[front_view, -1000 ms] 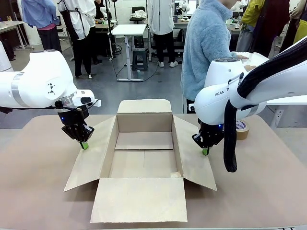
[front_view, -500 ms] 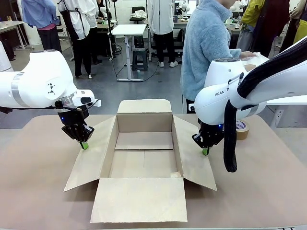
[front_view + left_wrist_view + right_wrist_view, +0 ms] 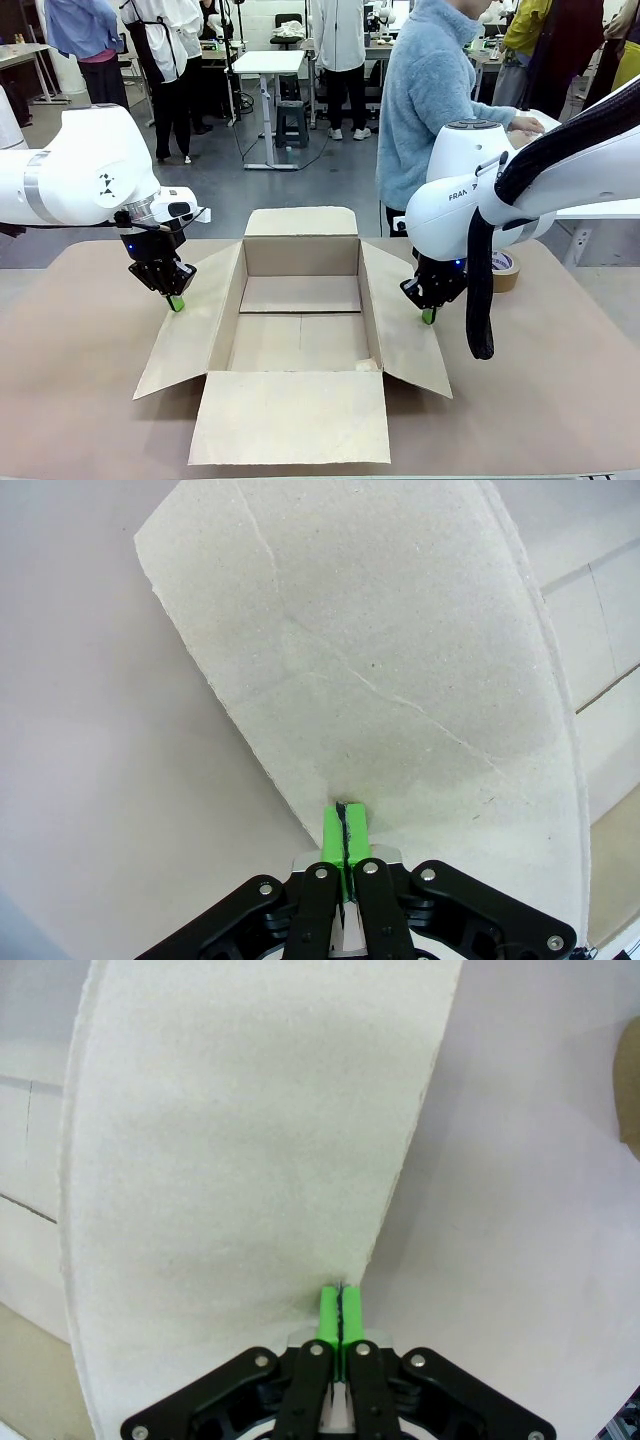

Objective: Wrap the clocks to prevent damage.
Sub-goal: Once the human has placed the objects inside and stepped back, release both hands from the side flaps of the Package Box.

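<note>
Left claw [image 3: 176,303], right claw [image 3: 428,316] still pinch box flaps [image 3: 195,320].

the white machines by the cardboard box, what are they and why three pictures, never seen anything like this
Those are two robot arms, each ending in a black gripper with two green-padded fingers. The wide picture is from a fixed camera between them, looking across the table at a person on the far side. An open cardboard box lies there, flaps spread, with a tape roll at far right. The other two pictures come from cameras on the wrists, looking along the fingers. The left gripper and right gripper are both shut, tips at the outer edge of a side flap; whether they pinch the cardboard is unclear.
</note>
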`<state>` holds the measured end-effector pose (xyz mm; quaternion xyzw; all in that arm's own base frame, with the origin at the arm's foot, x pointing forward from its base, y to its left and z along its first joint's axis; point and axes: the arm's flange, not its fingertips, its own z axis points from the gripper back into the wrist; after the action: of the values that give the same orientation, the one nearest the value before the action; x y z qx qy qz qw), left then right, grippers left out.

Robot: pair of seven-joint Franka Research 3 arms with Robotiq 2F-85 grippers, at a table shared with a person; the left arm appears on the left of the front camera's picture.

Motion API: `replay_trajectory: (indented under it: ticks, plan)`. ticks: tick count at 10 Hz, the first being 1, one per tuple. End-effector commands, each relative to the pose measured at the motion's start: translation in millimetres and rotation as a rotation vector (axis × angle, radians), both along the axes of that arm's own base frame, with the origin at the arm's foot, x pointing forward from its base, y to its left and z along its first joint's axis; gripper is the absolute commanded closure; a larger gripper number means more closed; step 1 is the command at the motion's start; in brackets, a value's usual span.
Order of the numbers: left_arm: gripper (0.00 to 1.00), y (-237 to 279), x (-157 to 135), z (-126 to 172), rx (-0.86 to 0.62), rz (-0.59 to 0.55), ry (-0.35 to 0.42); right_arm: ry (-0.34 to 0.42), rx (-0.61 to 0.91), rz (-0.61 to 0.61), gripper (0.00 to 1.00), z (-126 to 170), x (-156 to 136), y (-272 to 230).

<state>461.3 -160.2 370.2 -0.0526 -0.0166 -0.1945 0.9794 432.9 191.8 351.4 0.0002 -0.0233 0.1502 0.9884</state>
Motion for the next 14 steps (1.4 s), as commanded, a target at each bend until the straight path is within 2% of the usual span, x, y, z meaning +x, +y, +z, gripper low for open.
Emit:
replay_trajectory:
  ticks: [1,14]
  plan:
    - [1.0,1.6,-0.3,-0.8,0.011,-0.002,-0.002,0.0,-0.001,-0.016,0.99,-0.6,-1.5,0.0]
    - [1.0,1.6,-0.3,-0.8,0.011,-0.002,-0.002,0.0,-0.001,-0.016,0.99,-0.6,-1.5,0.0]
